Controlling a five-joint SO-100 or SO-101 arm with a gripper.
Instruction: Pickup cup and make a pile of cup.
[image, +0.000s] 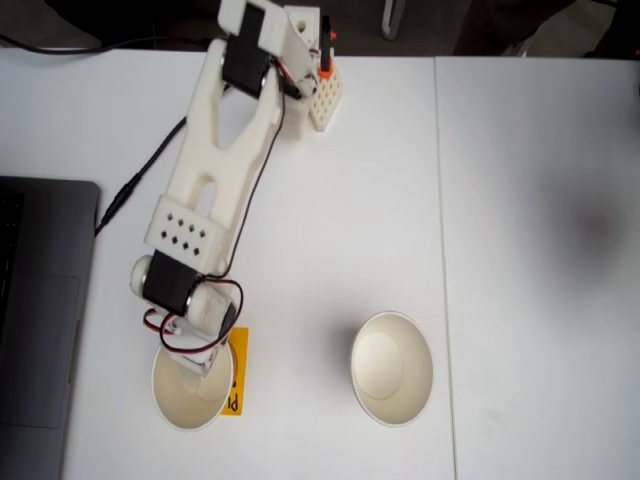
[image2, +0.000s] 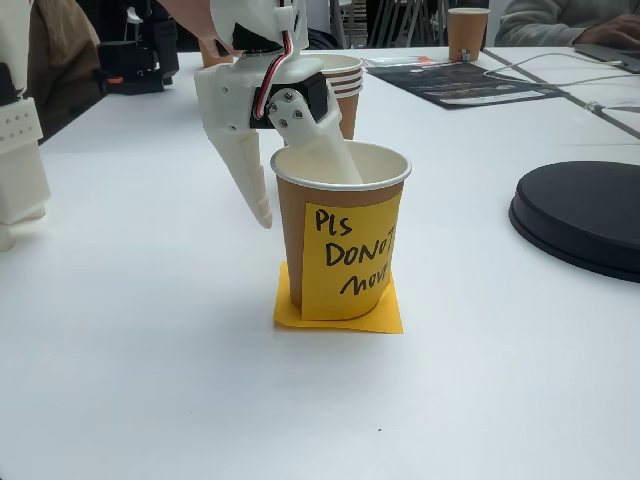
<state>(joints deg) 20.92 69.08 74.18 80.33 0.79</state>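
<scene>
Jaws open, straddling the near-left rim of the cup (image2: 340, 235): one finger (image2: 318, 150) inside, the other outside the wall, not closed yet. Cup stands upright on a yellow sticky note (image2: 338, 316), desk (image: 330, 220) left side. Plain cup (image: 391, 367) sits well right in the top-down fixed view.

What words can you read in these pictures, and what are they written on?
"Pls DO NOT move", the last letters curving out of sight: handwritten on the yellow sticky note stuck to the cup.
"Pl": the note's edge in the fixed view from above.
Papers at the back: too blurred to read.
</scene>
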